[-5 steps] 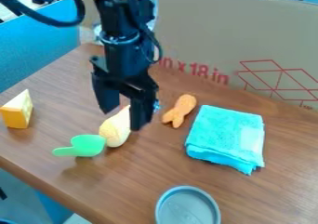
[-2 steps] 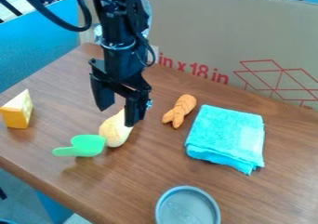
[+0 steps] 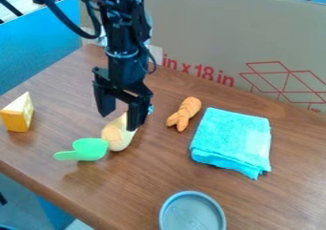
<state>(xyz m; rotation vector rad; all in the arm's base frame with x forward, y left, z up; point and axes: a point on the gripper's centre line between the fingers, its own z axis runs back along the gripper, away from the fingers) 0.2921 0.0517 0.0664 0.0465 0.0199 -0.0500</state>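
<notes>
Wooden surface (image 3: 255, 210); upon it, the folded turquoise cloth (image 3: 232, 136); the tool (image 3: 119, 122), open, over the yellow pear-shaped object (image 3: 116, 137), contact indeterminable; the round dish (image 3: 191, 214); the cheese wedge (image 3: 18, 114); the green scoop (image 3: 90, 149) beside the object; the orange piece (image 3: 185, 113) near the cloth; apparent step, alignment; the next move calls for centring, clear of the scoop.

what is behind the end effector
The end effector has the brown tabletop and a pale yellow toy behind it; one finger covers part of the toy, and whatever else the fingers hide can't be seen.
</notes>
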